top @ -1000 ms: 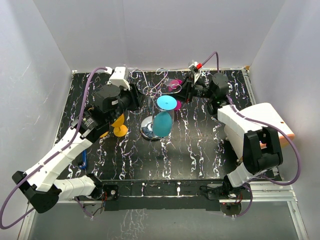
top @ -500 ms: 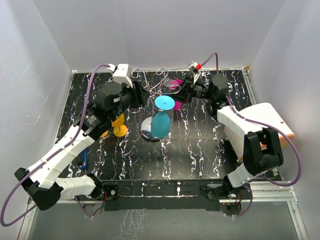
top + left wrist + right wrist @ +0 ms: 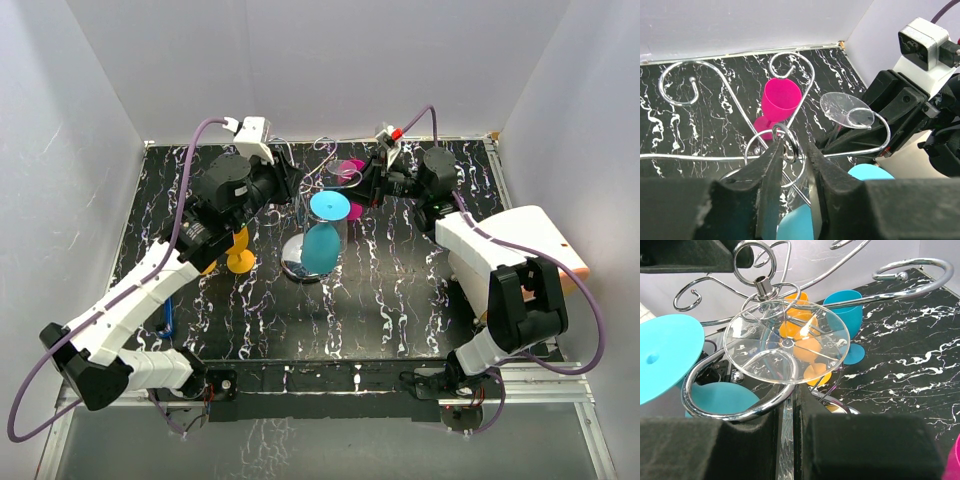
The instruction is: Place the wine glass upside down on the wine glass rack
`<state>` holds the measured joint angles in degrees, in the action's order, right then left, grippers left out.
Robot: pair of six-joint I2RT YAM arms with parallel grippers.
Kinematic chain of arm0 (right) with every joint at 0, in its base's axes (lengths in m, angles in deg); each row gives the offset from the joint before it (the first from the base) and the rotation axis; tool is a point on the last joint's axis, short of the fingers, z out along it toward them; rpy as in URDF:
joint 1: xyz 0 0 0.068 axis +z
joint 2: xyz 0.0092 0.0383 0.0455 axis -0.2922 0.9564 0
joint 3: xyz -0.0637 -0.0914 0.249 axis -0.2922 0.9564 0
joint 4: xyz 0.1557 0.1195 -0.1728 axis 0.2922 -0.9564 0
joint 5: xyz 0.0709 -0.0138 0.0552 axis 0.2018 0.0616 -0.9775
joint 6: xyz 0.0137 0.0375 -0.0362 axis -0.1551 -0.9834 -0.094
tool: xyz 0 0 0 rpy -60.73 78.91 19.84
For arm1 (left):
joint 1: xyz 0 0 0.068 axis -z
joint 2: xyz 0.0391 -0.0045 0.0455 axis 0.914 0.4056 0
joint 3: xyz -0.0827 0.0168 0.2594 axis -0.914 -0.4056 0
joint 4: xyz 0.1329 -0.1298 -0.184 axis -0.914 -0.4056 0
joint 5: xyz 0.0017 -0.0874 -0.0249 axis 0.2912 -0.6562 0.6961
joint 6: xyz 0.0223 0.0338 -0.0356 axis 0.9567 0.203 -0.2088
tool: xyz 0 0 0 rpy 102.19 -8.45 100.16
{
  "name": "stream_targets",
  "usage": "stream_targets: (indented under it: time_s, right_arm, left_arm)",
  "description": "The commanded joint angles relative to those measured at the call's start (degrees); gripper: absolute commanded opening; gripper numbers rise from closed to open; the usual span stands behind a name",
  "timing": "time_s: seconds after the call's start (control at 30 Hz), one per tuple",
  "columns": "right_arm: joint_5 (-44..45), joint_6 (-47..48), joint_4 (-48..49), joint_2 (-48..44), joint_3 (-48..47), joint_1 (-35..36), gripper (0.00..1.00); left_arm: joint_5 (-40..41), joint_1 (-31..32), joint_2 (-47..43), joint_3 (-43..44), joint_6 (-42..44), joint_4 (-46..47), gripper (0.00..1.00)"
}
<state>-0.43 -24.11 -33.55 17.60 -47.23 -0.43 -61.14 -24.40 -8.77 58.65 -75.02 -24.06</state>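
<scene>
The wine glass rack [image 3: 293,262] stands mid-table, its scroll arms [image 3: 700,75] spreading out. My right gripper [image 3: 790,400] is shut on the stem of a clear wine glass, held upside down. The glass's round foot [image 3: 787,342] sits just above a scroll loop [image 3: 735,407], and also shows in the left wrist view [image 3: 846,110]. My left gripper [image 3: 792,145] is at the rack's top, its narrowly open fingers on either side of the top ring [image 3: 786,142]. A teal glass [image 3: 322,248] hangs upside down on the rack.
A pink glass [image 3: 781,100] stands behind the rack. An orange glass [image 3: 238,255] stands on the table to its left, and a blue glass [image 3: 845,310] stands beyond it. White walls close the back and sides.
My left arm has risen and swung back and to the right, bringing its gripper to the rack's top. The right arm and the clear glass have hardly moved.
</scene>
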Motion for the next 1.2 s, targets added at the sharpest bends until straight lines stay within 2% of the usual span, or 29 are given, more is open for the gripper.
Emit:
stream_targets:
  time_s: [0.0,0.27,0.63,0.93,1.17]
  right_arm:
    - [0.4,2.2,0.4,-3.4,-0.9,0.6,0.00]
    - [-1.6,2.1,0.7,-4.2,-0.5,0.6,0.00]
    - [-3.5,-5.1,10.2,-3.4,0.7,1.0,0.00]
    - [-2.4,-5.9,12.0,-1.9,0.1,3.8,0.00]
    - [-0.2,-5.6,12.6,-4.3,2.3,3.9,0.00]
  left_arm:
    - [-0.3,-0.3,0.7,1.9,0.4,3.5,0.17]
    - [-0.6,-0.2,0.7,0.1,-1.0,3.6,0.00]
    - [-1.1,-0.2,0.8,-1.8,-2.3,3.9,0.00]
    - [0.5,-0.1,-1.5,-3.8,-2.8,3.6,0.00]
    - [1.0,-0.2,-2.2,-4.7,-3.0,3.5,0.00]
